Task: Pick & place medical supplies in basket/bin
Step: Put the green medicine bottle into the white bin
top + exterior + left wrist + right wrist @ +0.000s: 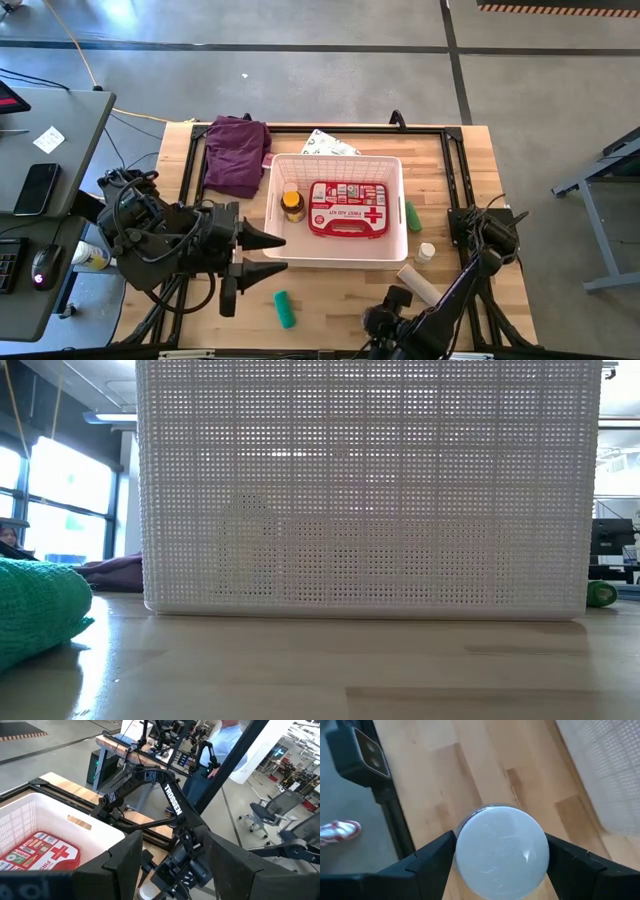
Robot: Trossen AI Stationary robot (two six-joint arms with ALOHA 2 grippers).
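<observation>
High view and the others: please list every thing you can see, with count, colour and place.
basket: one, white, middle of the table
first-aid pouch: one, red with red cross on white, inside the basket
amber bottle: one, brown, inside the basket, left of the pouch
purple cloth: one, beside the basket's far left corner
printed packet: one, white, behind the basket
green tube: one, right of the basket
white-capped bottle: one, near the basket's front right corner
beige roll: one, front right
green bandage roll: one, front of the table
person: one, light shirt, in the room behind
left tool: open, empty, left of the basket
right tool: open, fingers flank a pale round thing, probably a bottle lid
</observation>
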